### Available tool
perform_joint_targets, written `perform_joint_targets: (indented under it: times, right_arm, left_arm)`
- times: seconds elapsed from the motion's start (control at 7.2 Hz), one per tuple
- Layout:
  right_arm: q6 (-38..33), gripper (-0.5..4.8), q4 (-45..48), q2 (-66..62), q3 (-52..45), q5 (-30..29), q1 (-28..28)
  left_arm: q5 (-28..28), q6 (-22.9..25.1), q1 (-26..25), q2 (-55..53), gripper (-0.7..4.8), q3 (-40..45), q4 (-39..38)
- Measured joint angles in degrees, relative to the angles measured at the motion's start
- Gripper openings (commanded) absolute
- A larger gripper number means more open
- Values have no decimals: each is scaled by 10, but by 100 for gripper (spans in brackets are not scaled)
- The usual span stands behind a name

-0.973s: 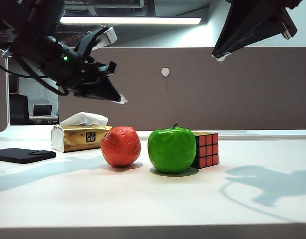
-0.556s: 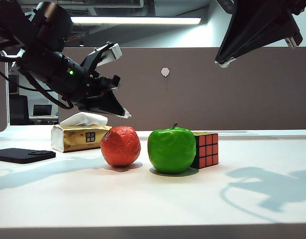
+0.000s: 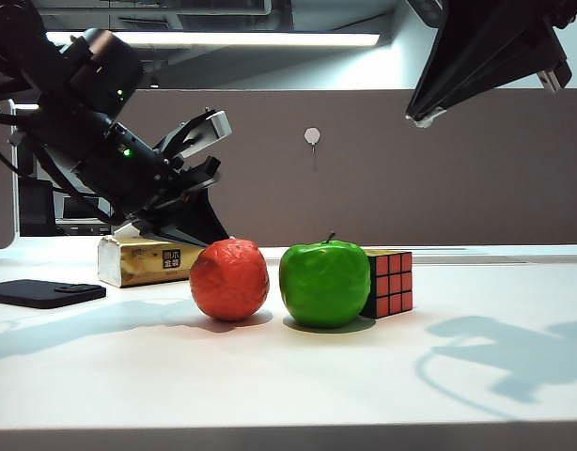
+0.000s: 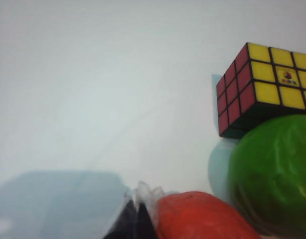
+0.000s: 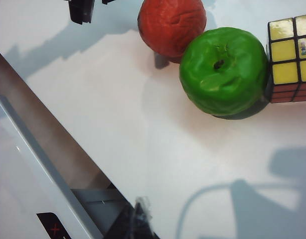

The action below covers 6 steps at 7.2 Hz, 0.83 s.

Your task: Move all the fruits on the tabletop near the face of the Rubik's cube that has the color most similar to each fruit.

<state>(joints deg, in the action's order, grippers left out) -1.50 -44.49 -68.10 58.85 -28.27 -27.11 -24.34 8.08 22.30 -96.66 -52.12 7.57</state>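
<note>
The wrinkled orange-red orange (image 3: 229,279) sits on the white tabletop (image 3: 288,376), just left of the glossy green apple (image 3: 324,283). The apple rests against the Rubik's cube (image 3: 390,282), whose red face points at the exterior camera. My left gripper (image 3: 216,235) is shut and low behind the orange. In the left wrist view its joined tips (image 4: 138,219) lie right beside the orange (image 4: 203,219), with the apple (image 4: 272,174) and the yellow-topped cube (image 4: 262,84) beyond. My right gripper (image 3: 425,115) hangs shut high above the cube. From its wrist, the gripper (image 5: 139,219) looks down on the orange (image 5: 172,25), apple (image 5: 224,69) and cube (image 5: 292,59).
A gold tissue box (image 3: 148,260) stands behind the left arm, at the back left. A flat black object (image 3: 44,293) lies at the far left. A light table edge or rail (image 5: 38,159) runs across the right wrist view.
My left gripper has come down to just behind the orange. The right arm has barely moved.
</note>
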Motion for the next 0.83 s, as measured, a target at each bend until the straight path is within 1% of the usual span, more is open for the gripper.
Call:
perform_joint_targets:
  times: [0.14, 0.83]
  right_arm:
    - [0, -1, 0, 0, 0, 1, 0]
    - [0, -1, 1, 0, 0, 2, 0]
  left_arm:
    - [-10, 0, 0, 0, -5, 0, -40]
    - [-25, 0, 0, 3, -5, 0, -88]
